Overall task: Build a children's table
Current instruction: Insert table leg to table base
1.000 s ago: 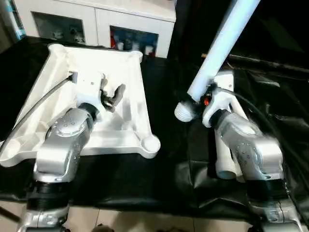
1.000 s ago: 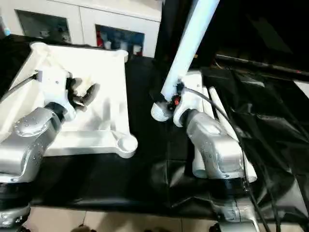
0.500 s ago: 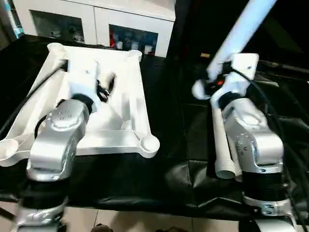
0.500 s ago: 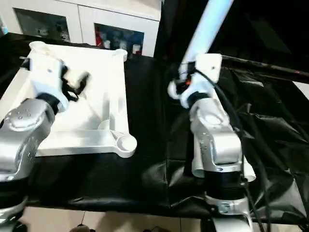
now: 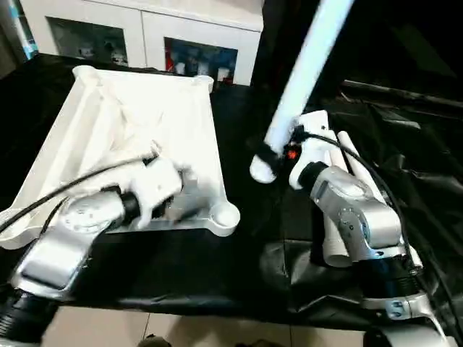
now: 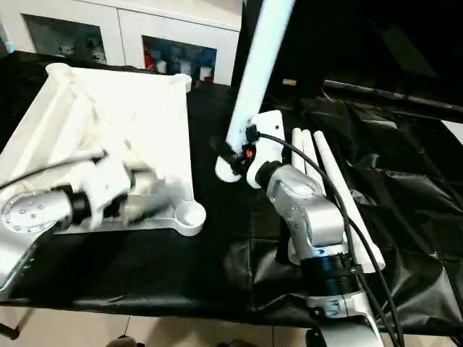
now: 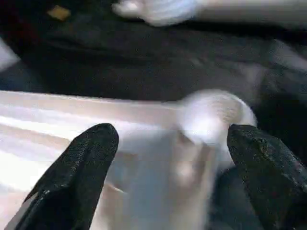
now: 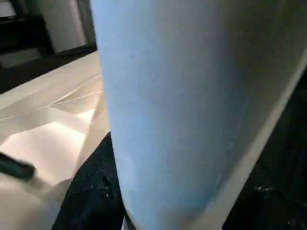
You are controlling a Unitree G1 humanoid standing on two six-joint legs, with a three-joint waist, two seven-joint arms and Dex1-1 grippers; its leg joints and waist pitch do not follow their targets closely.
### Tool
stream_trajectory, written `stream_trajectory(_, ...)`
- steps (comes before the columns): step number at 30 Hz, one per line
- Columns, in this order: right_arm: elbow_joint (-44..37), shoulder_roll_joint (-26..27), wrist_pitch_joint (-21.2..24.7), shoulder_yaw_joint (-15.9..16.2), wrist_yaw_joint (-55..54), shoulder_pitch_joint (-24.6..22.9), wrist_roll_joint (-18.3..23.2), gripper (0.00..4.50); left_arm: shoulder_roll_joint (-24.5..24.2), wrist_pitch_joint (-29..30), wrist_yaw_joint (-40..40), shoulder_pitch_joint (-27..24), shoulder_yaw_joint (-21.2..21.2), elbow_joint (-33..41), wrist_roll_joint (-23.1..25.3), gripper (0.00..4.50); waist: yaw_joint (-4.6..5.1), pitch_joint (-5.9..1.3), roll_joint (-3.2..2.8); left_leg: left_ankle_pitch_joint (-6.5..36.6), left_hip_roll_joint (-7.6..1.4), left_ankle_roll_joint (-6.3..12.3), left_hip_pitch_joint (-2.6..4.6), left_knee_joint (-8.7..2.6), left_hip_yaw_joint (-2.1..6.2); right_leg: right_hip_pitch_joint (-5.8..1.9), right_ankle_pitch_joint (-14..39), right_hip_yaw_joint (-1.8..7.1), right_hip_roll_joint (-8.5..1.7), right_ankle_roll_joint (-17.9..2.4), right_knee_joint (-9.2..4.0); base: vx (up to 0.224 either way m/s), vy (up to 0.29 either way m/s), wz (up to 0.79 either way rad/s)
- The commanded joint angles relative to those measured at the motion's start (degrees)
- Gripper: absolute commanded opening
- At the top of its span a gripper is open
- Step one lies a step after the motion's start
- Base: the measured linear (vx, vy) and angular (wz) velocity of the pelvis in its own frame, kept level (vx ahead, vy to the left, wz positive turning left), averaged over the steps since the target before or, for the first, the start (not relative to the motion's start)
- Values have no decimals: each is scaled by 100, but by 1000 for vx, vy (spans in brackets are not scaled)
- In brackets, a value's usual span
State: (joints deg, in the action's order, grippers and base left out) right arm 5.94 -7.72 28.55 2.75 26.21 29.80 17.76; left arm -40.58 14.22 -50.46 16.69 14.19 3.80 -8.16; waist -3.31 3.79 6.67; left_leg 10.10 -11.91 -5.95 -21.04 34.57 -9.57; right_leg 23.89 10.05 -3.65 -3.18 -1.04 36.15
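Left wrist view: tabletop corner socket (image 7: 211, 115) between left hand (image 7: 172, 158) fingers.

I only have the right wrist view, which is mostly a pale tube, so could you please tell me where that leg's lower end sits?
Observer: The leg is tilted, and its ribbed end hangs above the black cloth, beside the tabletop.
Operator: Thanks. Which socket is nearest, please?
Observer: The near-right corner socket.
Operator: And the left tool?
Observer: The left tool is open, right at that same corner.
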Motion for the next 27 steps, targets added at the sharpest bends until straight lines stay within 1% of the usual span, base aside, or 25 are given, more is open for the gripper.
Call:
stream_trajectory(1, -43, -125, 29, 11, 184, -59, 68, 191, -100, -182, -445, 84, 170, -230, 43, 385, 3, -373, -169, 1392, -103, -296, 89, -458, 12, -253, 1734, 306, -383, -550, -445, 0, 0, 0)
stream_trajectory(3, -40, -133, 26, 46, 265, -79, 71, 191, -150, -281, -620, 170, 257, -431, 152, 385, -3, -380, -178, 1327, -119, -326, 92, -463, 16, -258, 1639, 306, -390, -581, -429, 0, 0, 0)
stream_trajectory(4, -35, -130, 23, 53, 307, -89, 82, 191, -178, -316, -714, 228, 309, -548, 216, 379, -4, -384, -189, 1323, -118, -328, 99, -461, 15, -253, 1604, 307, -387, -597, -427, 0, 0, 0)
stream_trajectory(5, -34, -129, 22, 54, 322, -93, 88, 191, -189, -326, -750, 248, 328, -589, 237, 364, -8, -388, -182, 1330, -117, -332, 106, -458, 9, -253, 1577, 308, -388, -623, -421, 0, 0, 0)
stream_trajectory(6, -24, -137, 7, 60, 319, -95, 78, 191, -174, -371, -802, 314, 341, -696, 234, 341, -18, -389, -226, 1304, -125, -358, 103, -465, 18, -263, 1487, 307, -399, -674, -402, 0, 0, 0)
stream_trajectory(7, -32, -147, -1, 64, 325, -109, 79, 191, -154, -424, -833, 404, 372, -811, 266, 341, -16, -382, -242, 1335, -119, -367, 106, -469, 17, -256, 1486, 306, -392, -684, -417, 0, 0, 0)
stream_trajectory(8, -31, -152, -10, 64, 339, -116, 77, 191, -138, -474, -876, 476, 391, -911, 290, 342, -21, -392, -261, 1381, -119, -392, 117, -463, 20, -261, 1450, 306, -395, -710, -409, 0, 0, 0)
stream_trajectory(9, -75, -154, -3, 55, 363, -149, 99, 191, -98, -504, -968, 602, 397, -1078, 273, 342, -20, -394, -249, 1415, -110, -403, 121, -459, 13, -261, 1435, 303, -386, -725, -419, 0, 0, 0)
stream_trajectory(10, -100, -154, 5, 46, 386, -167, 117, 191, -87, -527, -1037, 653, 399, -1157, 250, 316, -25, -397, -257, 1402, -109, -410, 113, -458, 19, -276, 1399, 305, -395, -740, -408, 0, 0, 0)
stream_trajectory(11, -130, -158, 3, 45, 410, -190, 130, 191, -63, -559, -1064, 700, 391, -1222, 234, 316, -31, -402, -274, 1350, -108, -418, 108, -462, 24, -289, 1319, 302, -396, -765, -396, 0, 0, 0)
stream_trajectory(12, -160, -165, 2, 46, 425, -219, 133, 191, -29, -587, -1107, 755, 378, -1293, 200, 298, -30, -402, -256, 1319, -113, -412, 104, -458, 21, -293, 1243, 302, -399, -786, -397, 0, 0, 0)
stream_trajectory(13, -177, -168, 2, 45, 435, -238, 125, 191, 1, -618, -1177, 807, 364, -1373, 175, 299, -33, -408, -296, 1309, -113, -420, 103, -455, 25, -300, 1189, 303, -401, -806, -381, 0, 0, 0)
stream_trajectory(14, -183, -172, 2, 43, 441, -255, 122, 191, 12, -651, -1224, 841, 368, -1429, 178, 297, -30, -414, -272, 1295, -112, -412, 101, -450, 17, -304, 1143, 302, -399, -827, -386, 0, 0, 0)
stream_trajectory(15, -200, -180, 5, 38, 454, -309, 111, 191, 40, -756, -1391, 947, 387, -1610, 190, 286, -41, -419, -318, 1251, -102, -402, 103, -449, 20, -310, 1109, 303, -400, -840, -385, 0, 0, 0)
stream_trajectory(16, -203, -183, 16, 31, 448, -334, 111, 191, 40, -783, -1497, 983, 411, -1686, 185, 286, -34, -415, -298, 1264, -102, -396, 102, -450, 12, -305, 1108, 304, -395, -843, -402, 0, 0, 0)
stream_trajectory(17, -208, -185, 24, 27, 442, -351, 111, 191, 36, -795, -1569, 1003, 430, -1731, 181, 268, -34, -421, -286, 1277, -108, -402, 100, -450, 20, -319, 1113, 301, -400, -857, -384, 0, 0, 0)
stream_trajectory(18, -229, -188, 28, 25, 438, -371, 115, 191, 23, -795, -1646, 1019, 460, -1767, 184, 255, -31, -419, -321, 1290, -108, -408, 101, -452, 19, -314, 1082, 302, -398, -877, -391, 0, 0, 0)
stream_trajectory(19, -238, -188, 30, 24, 438, -379, 119, 191, 18, -794, -1680, 1028, 473, -1787, 187, 250, -28, -414, -310, 1302, -105, -404, 95, -452, 22, -320, 1105, 301, -398, -883, -389, 0, 0, 0)
stream_trajectory(20, -257, -181, 36, 11, 430, -392, 136, 191, 11, -817, -1707, 1045, 494, -1833, 215, 250, -35, -413, -316, 1332, -113, -401, 100, -456, 24, -318, 1161, 301, -403, -896, -386, 0, 0, 0)
stream_trajectory(21, -274, -174, 39, 5, 420, -404, 147, 191, 7, -844, -1724, 1054, 502, -1874, 234, 238, -48, -416, -408, 1363, -111, -418, 111, -452, 34, -314, 1171, 304, -412, -916, -378, 0, 0, 0)
stream_trajectory(22, -288, -168, 41, 1, 413, -413, 152, 191, 7, -857, -1750, 1065, 505, -1918, 248, 211, -35, -415, -367, 1378, -111, -404, 107, -454, 24, -315, 1162, 301, -403, -915, -403, 0, 0, 0)
stream_trajectory(23, -294, -163, 39, -2, 406, -420, 151, 191, 11, -872, -1755, 1069, 500, -1939, 249, 211, -35, -411, -361, 1385, -112, -401, 108, -453, 24, -315, 1156, 301, -400, -922, -397, 0, 0, 0)
stream_trajectory(25, -316, -132, 44, -35, 364, -448, 159, 191, 27, -905, -1825, 1091, 476, -2020, 240, 206, -41, -412, -363, 1347, -104, -380, 102, -448, 23, -328, 1174, 303, -403, -940, -393, 0, 0, 0)
stream_trajectory(26, -331, -114, 51, -55, 332, -465, 166, 191, 33, -930, -1863, 1102, 461, -2059, 259, 199, -48, -416, -406, 1330, -107, -388, 105, -446, 28, -327, 1154, 305, -407, -950, -386, 0, 0, 0)
stream_trajectory(27, -346, -102, 57, -66, 310, -478, 172, 191, 34, -944, -1881, 1112, 447, -2089, 277, 171, -43, -408, -395, 1351, -111, -380, 106, -451, 24, -320, 1147, 302, -403, -961, -399, 0, 0, 0)
